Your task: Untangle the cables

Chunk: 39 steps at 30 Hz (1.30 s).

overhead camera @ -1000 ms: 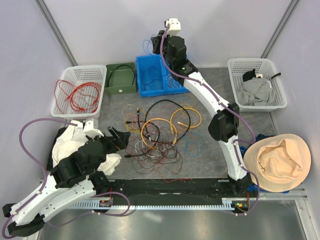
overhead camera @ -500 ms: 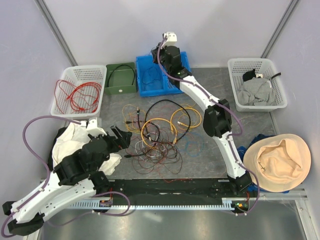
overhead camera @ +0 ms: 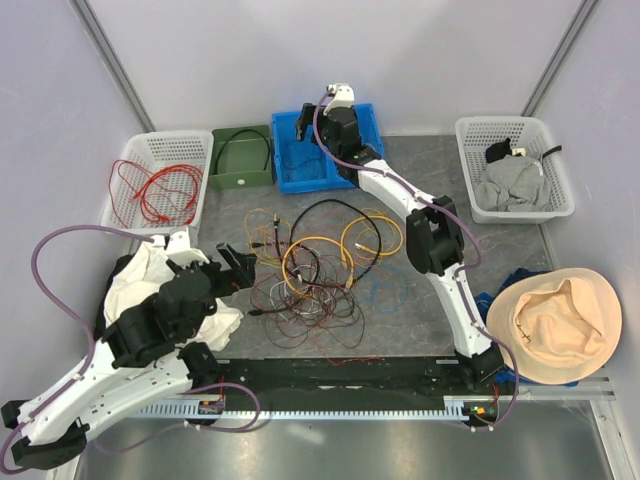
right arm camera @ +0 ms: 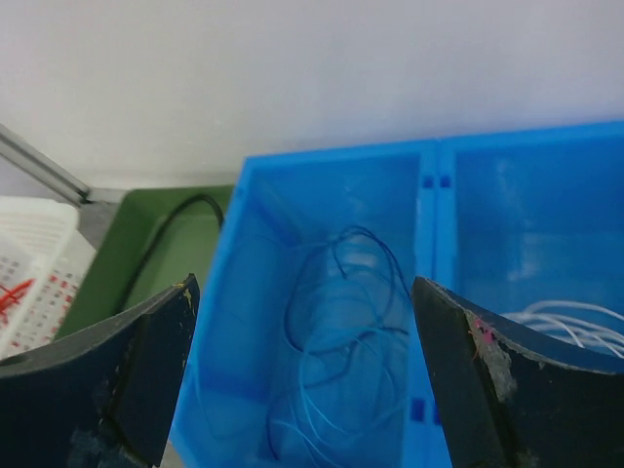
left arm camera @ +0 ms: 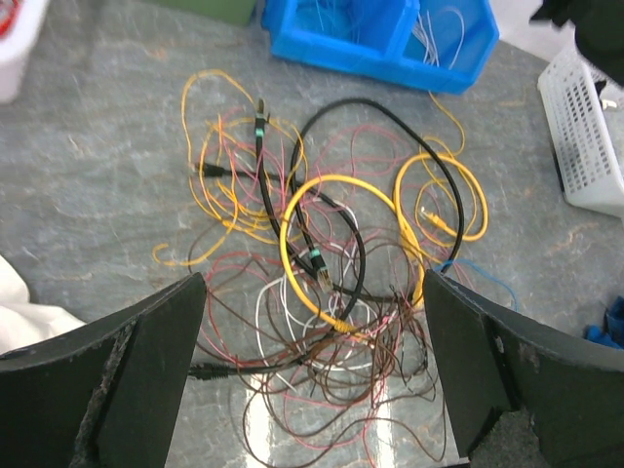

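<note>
Blue cable released; right claw (right arm camera: pixel 302 297) (shut before) now wide over blue bin (right arm camera: pixel 435 273)

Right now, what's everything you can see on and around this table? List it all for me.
cables: one tangled heap, yellow, black, red and brown, table middle
left basket: one, white, far left, holds red wires
right basket: one, white, far right, holds grey cloth
green bin: one, far side, holds black cable
blue bin: one, two compartments, beside green bin, holds blue wires and white wires
hat: one, tan, near right
white cloth: one, near left, by left arm
left gripper: open, empty, beside the heap
right gripper: open, empty, over blue bin
</note>
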### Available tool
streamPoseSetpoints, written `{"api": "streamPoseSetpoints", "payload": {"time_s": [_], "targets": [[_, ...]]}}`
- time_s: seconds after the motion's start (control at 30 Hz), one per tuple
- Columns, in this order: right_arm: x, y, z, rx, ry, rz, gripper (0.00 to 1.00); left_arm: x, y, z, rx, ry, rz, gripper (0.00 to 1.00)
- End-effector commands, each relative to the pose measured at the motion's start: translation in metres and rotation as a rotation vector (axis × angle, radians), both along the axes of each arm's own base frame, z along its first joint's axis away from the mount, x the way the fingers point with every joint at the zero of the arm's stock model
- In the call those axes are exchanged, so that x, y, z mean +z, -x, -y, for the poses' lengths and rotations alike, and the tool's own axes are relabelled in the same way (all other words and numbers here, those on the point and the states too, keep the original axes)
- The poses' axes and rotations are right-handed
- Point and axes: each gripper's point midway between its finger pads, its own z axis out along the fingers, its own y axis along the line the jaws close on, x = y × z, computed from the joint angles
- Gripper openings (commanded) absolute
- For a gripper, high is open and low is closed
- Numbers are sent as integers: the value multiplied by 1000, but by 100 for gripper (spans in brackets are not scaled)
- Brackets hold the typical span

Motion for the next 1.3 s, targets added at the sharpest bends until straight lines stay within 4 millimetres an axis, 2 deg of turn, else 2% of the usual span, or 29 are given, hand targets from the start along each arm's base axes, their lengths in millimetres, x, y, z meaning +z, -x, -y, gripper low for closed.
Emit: {"api": "streamPoseSetpoints", "payload": {"time_s": [0.0,0.03,0.07,0.1,0.13,0.17,0.2,0.23,0.27,0.3,0.33,0.37,0.4,0.43,0.47,0.53,0.57,0.63,0.67,0.7,0.73,0.83,0.93,1.1,1.27], "targets": [[86,27,21,-69,-48,129,98,36,-8,-12,53,-21,96,100],[122,43,25,-69,-73,182,98,40,-8,-12,50,-24,105,100],[100,52,28,-69,-47,144,98,43,-9,-12,49,-18,113,100],[104,61,32,-71,-53,144,98,44,-9,-11,45,-18,115,100],[139,82,37,-60,-101,195,98,43,-9,-11,39,-23,116,100],[107,93,41,-52,-74,142,98,44,-8,-6,19,-13,117,100],[107,106,44,-36,-83,138,98,44,-8,-3,6,-7,116,100],[132,126,51,-27,-127,175,98,40,-8,1,-11,-3,110,100],[95,139,57,-26,-87,111,98,39,-6,8,-49,12,106,100],[90,150,65,-43,-78,98,98,36,-6,16,-78,27,106,100],[101,171,72,-38,-86,104,98,35,-6,22,-100,35,107,100],[61,185,81,-46,-35,37,98,32,-4,31,-143,48,102,100],[51,197,87,-50,-22,13,98,28,-5,38,-162,61,105,99],[54,215,93,-40,-28,11,98,24,-6,43,-174,60,101,99],[18,231,101,-33,18,-52,98,21,-6,49,-195,68,96,99],[3,256,109,-34,52,-87,97,13,-10,60,-210,74,81,99],[-24,269,117,-33,94,-134,97,11,-9,67,-235,81,72,99],[-38,287,126,-52,131,-166,97,5,-12,79,-256,92,46,98],[-57,295,137,-73,155,-199,96,3,-10,86,-283,100,33,98],[-62,300,141,-82,139,-217,96,1,-10,91,-293,104,21,97],[-76,307,146,-87,148,-246,95,0,-11,96,-299,118,7,97],[-94,319,158,-125,146,-305,93,-12,-10,110,-327,132,-55,96],[-117,336,181,-179,162,-352,87,-22,-6,120,-354,152,-108,95],[-127,351,211,-274,183,-376,84,-34,0,121,-363,173,-146,95],[-148,367,217,-298,161,-472,79,-34,3,119,-364,191,-146,94]]}}
